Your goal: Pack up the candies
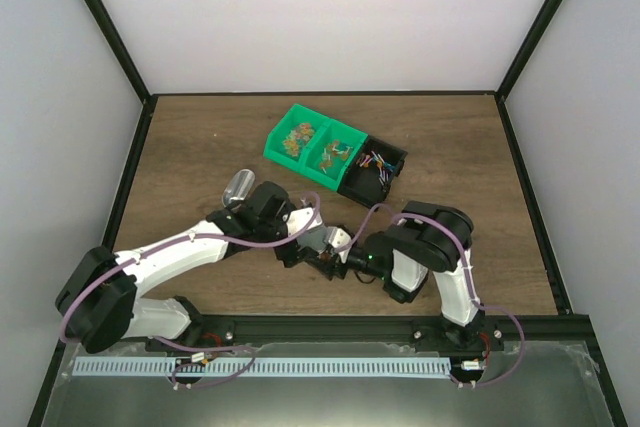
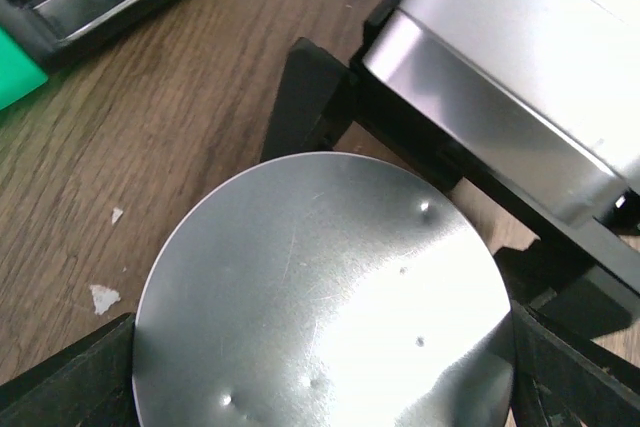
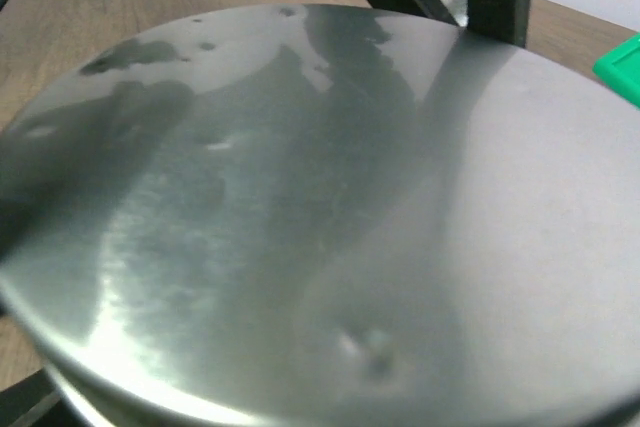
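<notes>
Candies (image 1: 376, 160) lie in the black plastic bin (image 1: 352, 190) and the green plastic tray (image 1: 300, 169) on the wooden desk (image 1: 200, 147), too small overhead to tell apart. The arms hide the round silver metal disc (image 2: 320, 297) from above; the left wrist view shows it between the left pincer's (image 2: 320, 372) wide-set black fingers (image 2: 60, 387), clamped or not I cannot tell. The right pincer (image 1: 337, 252) grips its rim, its own camera filled by metal.

We see a brown wood-grain table (image 1: 200, 137) standing inside a booth of plain white walls (image 1: 320, 17), with black frame posts (image 1: 105, 22) rising at the corners. The light falls soft and even across the wood. Along the near edge we see a grey metal sheet (image 1: 540, 397) carrying a slotted white strip (image 1: 300, 367).
</notes>
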Robot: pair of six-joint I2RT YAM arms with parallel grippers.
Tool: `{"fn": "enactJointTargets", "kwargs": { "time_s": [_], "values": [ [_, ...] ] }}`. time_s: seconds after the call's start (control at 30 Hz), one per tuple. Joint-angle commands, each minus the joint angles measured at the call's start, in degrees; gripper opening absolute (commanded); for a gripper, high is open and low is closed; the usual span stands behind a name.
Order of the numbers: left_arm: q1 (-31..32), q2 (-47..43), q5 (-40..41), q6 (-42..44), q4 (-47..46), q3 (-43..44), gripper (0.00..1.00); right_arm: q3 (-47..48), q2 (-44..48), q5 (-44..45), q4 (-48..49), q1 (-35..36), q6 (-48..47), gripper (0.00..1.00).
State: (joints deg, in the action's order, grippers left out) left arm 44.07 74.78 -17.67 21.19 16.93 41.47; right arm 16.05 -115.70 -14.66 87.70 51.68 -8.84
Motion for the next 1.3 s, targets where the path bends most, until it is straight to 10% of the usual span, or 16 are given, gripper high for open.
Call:
{"fn": "enactJointTargets", "kwargs": {
  "time_s": [0.0,0.63,0.8,1.27],
  "values": [
    [-0.3,0.5,-1.4,14.5,7.7,-0.9,0.86,-2.3,-0.2,-12.1,2.8,0.7,-4.2,0.76],
    [-5.9,16.0,-9.4,49.1,28.0,16.2,0.84,-3.9,1.7,-19.8,1.8,0.7,-3.8,0.74],
    [-7.1,13.2,-9.7,42.8,27.0,16.1,0.99,-3.6,1.6,-15.9,1.6,0.7,-1.5,0.73],
    [-5.4,-9.0,-1.5,-0.2,1.9,-3.1,1.0,0.6,-2.3,3.9,2.7,0.8,2.6,0.73]
  ]
}}
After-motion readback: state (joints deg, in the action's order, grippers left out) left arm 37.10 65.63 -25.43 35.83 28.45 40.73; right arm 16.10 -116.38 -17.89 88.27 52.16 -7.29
